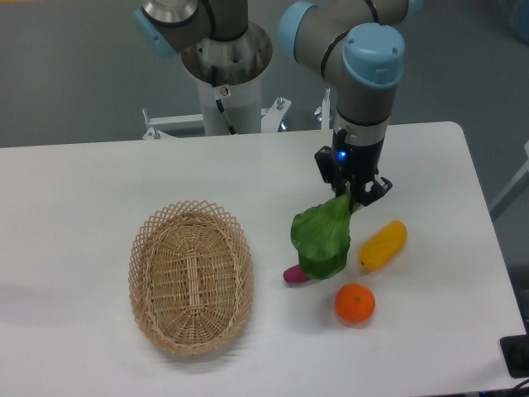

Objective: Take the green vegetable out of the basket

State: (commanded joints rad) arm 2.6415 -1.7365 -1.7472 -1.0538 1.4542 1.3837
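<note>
**Vegetable held clear of the basket: keep the lift steady**

Nearest the front edge of the table (99, 364) we see the basket (191, 276), left of centre, with nothing visible inside it. To its right, also toward the front edge, sits an orange (355, 303). Just behind it lie a yellow oblong fruit (383, 245) and a purple piece (296, 274), the latter partly hidden under hanging leaves.

The green vegetable (322, 240) hangs right of the basket and well apart from it, leaves down, overlapping the purple piece in this view. We cannot tell whether the leaf tips touch the table. The gripper (350, 194) is pinching the pale stem end from above, jaws closed on it; the contact itself is small and partly hidden, so we judge the hold from how the vegetable hangs.

We judge the pick to be essentially made. To finish well, we advise:

1. Maintain clamping force; the stem is narrow and the leaves are the heavier part.
2. Raise straight up, slowly, to limit swinging.
3. Clear the purple piece and the yellow oblong fruit before any sideways travel.
</note>
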